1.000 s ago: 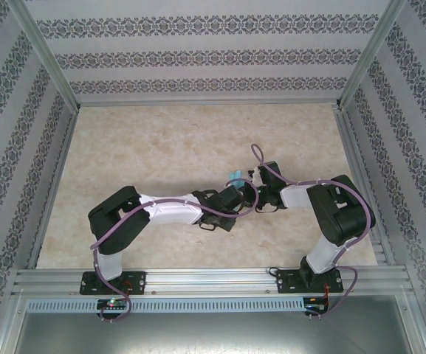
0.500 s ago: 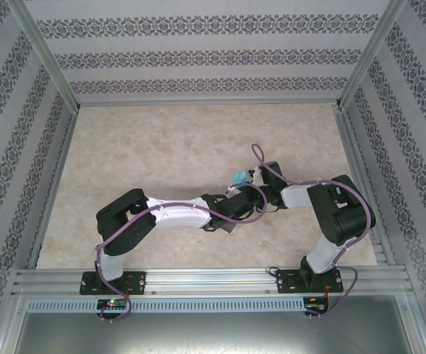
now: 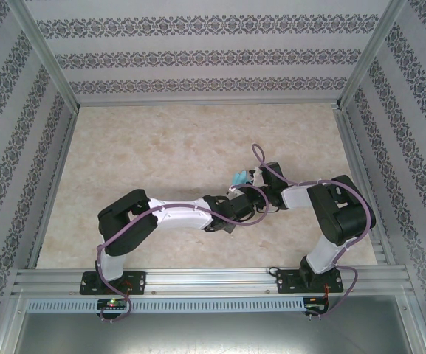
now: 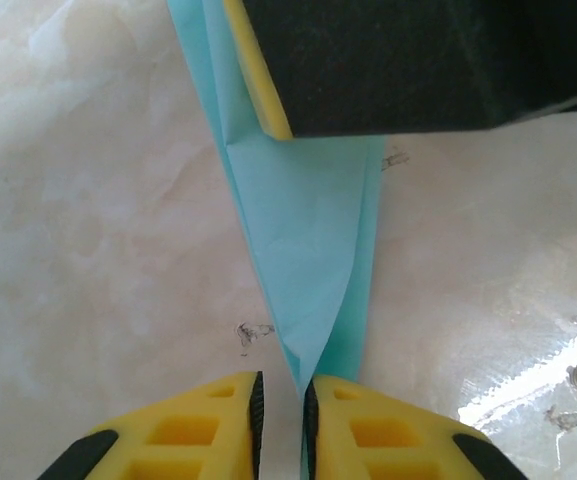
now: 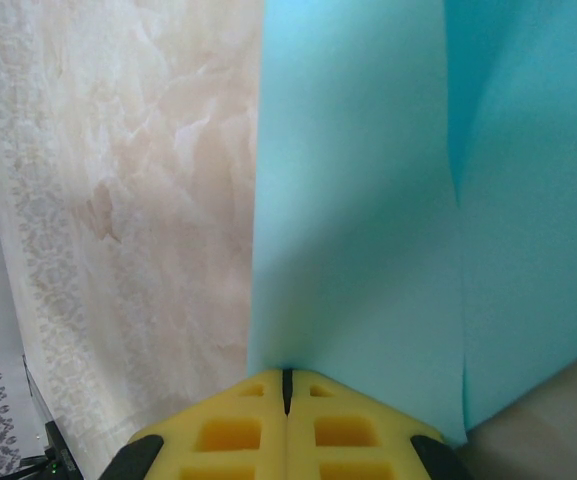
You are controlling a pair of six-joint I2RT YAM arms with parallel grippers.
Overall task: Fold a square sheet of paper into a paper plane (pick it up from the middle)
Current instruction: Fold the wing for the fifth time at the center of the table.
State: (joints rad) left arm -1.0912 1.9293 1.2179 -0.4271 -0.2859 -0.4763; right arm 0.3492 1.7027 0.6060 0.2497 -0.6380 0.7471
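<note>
1. A beige, marble-patterned table (image 3: 161, 140) sits inside an aluminium frame. Its three walls are papered in grey ornamental stripes.
2. Nearest, two arm bases are bolted to the rail (image 3: 213, 280) at the table's front edge, one on the left and one on the right. The two arms bend inward and meet a little right of the table's centre, each trailing a purple cable.
3. The left gripper (image 4: 282, 385) has its two yellow fingers a narrow slit apart, with pale table showing between them. The pointed tip of the folded paper (image 4: 308, 230) runs into that slit. The gap looks wider than the paper, and I cannot tell whether either pad touches it.
4. The right gripper (image 5: 287, 385) has its two yellow fingers pressed together and clamped on the paper, which spreads out from the seam between them. In the left wrist view its dark finger with a yellow pad sits at the paper's wider end.
5. There is one piece of paper. It is turquoise, creased into a long layered wedge, and lies between the two grippers. From above it shows as a small turquoise patch just beyond them.
6. Farthest lie open table and the striped back wall (image 3: 213, 51).
</note>
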